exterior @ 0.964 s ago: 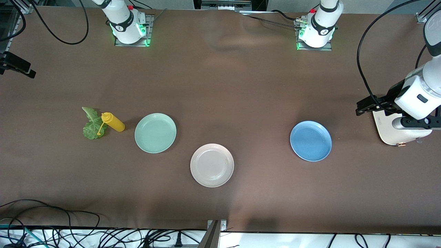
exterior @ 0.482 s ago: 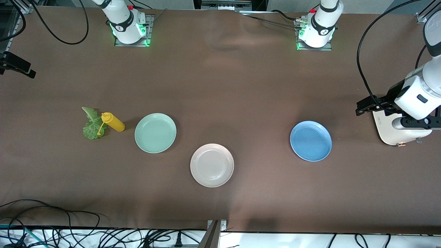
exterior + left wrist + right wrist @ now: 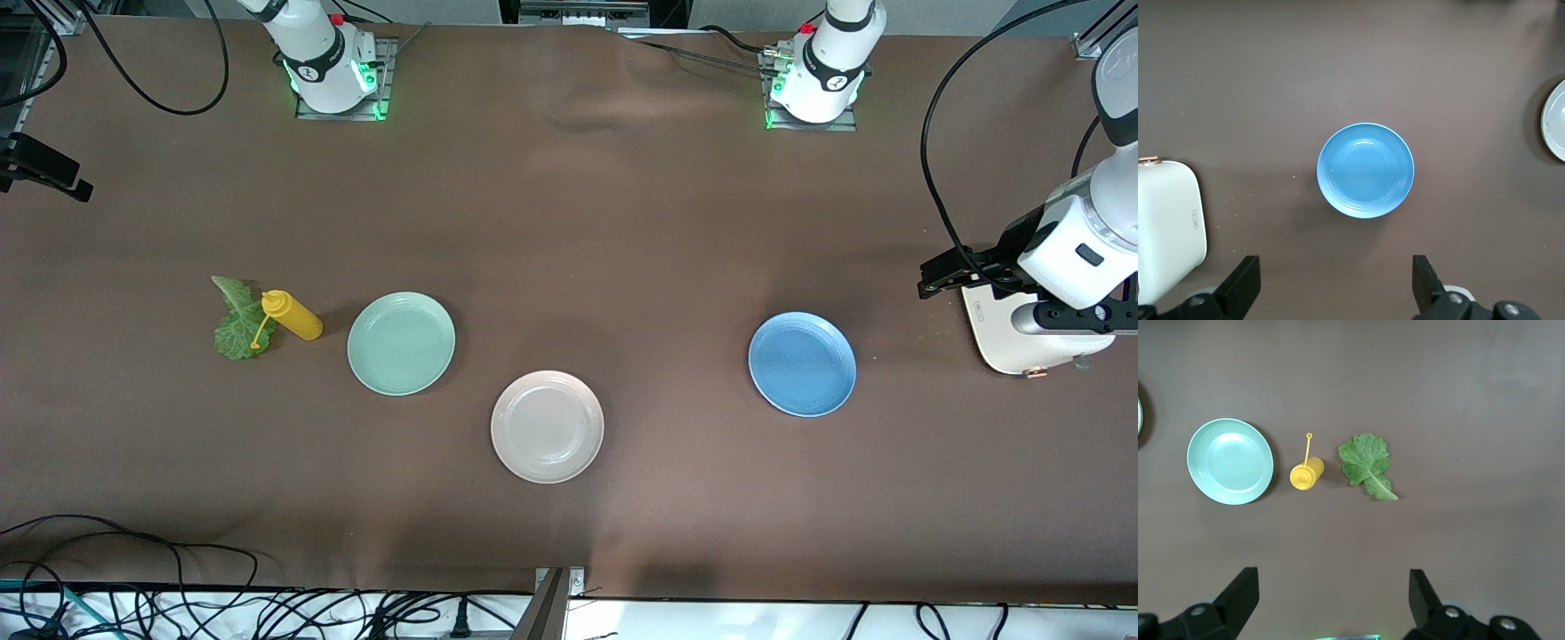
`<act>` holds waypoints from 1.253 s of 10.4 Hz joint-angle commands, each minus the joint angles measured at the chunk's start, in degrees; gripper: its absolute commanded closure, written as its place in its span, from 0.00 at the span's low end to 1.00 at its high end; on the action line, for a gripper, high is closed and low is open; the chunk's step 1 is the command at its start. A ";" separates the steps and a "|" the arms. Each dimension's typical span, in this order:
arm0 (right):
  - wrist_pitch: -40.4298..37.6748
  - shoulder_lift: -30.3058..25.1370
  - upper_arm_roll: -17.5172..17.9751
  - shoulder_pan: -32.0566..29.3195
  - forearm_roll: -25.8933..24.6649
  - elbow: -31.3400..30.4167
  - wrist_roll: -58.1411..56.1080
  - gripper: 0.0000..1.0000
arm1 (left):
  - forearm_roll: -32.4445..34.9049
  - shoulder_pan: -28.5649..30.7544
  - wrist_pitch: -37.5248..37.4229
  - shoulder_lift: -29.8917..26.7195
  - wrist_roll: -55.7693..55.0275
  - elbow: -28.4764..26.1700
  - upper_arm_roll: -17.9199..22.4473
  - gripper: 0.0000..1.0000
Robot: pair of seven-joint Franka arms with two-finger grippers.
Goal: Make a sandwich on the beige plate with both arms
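Note:
The beige plate (image 3: 547, 427) lies bare near the table's middle, nearest to the front camera; its edge shows in the left wrist view (image 3: 1557, 120). No toast and no sandwich are in view. A green lettuce leaf (image 3: 236, 324) lies toward the right arm's end, also in the right wrist view (image 3: 1366, 463). My left gripper (image 3: 1336, 268) is open and empty, high over the table by the blue plate (image 3: 1365, 170). My right gripper (image 3: 1331, 583) is open and empty, high over the table by the lettuce. Both grippers show in the front view.
A yellow squeeze bottle (image 3: 293, 317) lies beside the lettuce, with a mint-green plate (image 3: 401, 343) next to it. The blue plate (image 3: 802, 364) lies toward the left arm's end. A beige toaster (image 3: 1000, 342) stands at that end, partly under my left arm (image 3: 1076, 249).

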 commanded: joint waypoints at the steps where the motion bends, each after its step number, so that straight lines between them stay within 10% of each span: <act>1: -1.07 -0.35 0.01 0.16 -0.43 0.76 -0.28 0.00 | -0.98 -0.21 -0.63 -0.23 0.85 -0.09 0.40 0.00; 13: -1.16 -0.35 0.01 0.16 -0.43 0.76 -0.28 0.00 | -0.89 -0.12 -0.63 -0.67 0.76 0.17 -0.04 0.00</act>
